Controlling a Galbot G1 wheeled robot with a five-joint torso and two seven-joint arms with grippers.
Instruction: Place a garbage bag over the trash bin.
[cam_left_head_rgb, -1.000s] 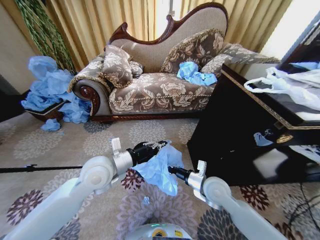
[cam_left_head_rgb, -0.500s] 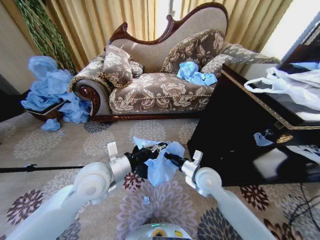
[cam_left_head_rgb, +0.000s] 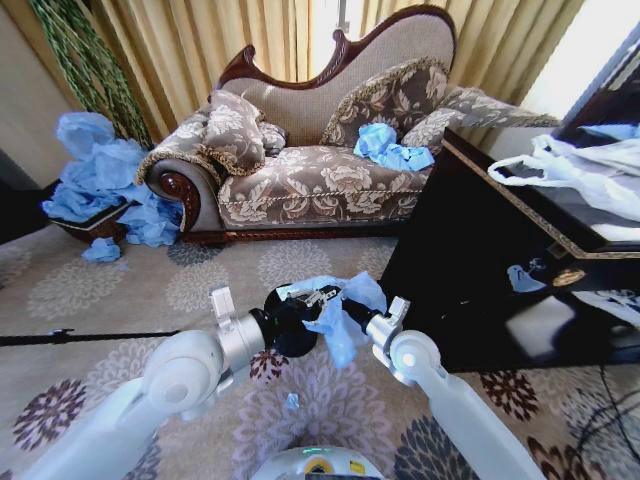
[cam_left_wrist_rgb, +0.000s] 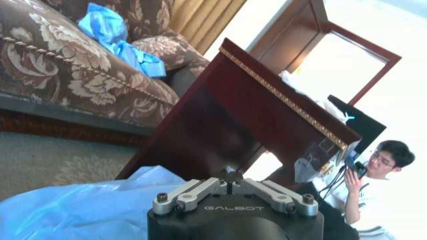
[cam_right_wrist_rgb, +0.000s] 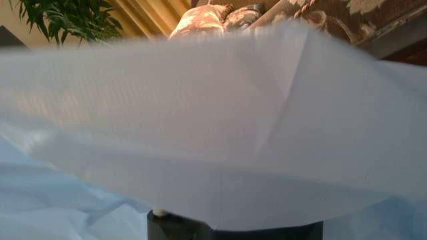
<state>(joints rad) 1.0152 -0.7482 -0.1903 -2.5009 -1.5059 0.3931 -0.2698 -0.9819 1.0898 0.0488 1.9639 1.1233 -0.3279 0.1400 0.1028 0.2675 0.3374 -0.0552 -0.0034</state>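
Both grippers meet above the carpet in front of the robot, each clenched on the garbage bag (cam_left_head_rgb: 345, 318): the left gripper (cam_left_head_rgb: 312, 300) pinches one bunched part, the right gripper (cam_left_head_rgb: 350, 308) grips the film just beside it, and the bag hangs crumpled between and below them. In the left wrist view the blue film (cam_left_wrist_rgb: 80, 207) billows beside the closed fingers (cam_left_wrist_rgb: 181, 196); in the right wrist view it drapes across the lens (cam_right_wrist_rgb: 213, 130). The bag looks very light, limp and slippery, so it will likely fold and cling to itself instead of keeping an open mouth; holding it by the rim on opposite sides should spread it best. The trash bin cannot be made out with certainty near the grippers. Around them stand the floral sofa (cam_left_head_rgb: 300, 180) with more blue bags (cam_left_head_rgb: 390, 148) on its seat, a heap of blue bags (cam_left_head_rgb: 100, 180) beside its arm, and a dark cabinet (cam_left_head_rgb: 490, 260) close on the right carrying white plastic bags (cam_left_head_rgb: 590, 170); the cabinet's corner crowds the right arm's room to swing.
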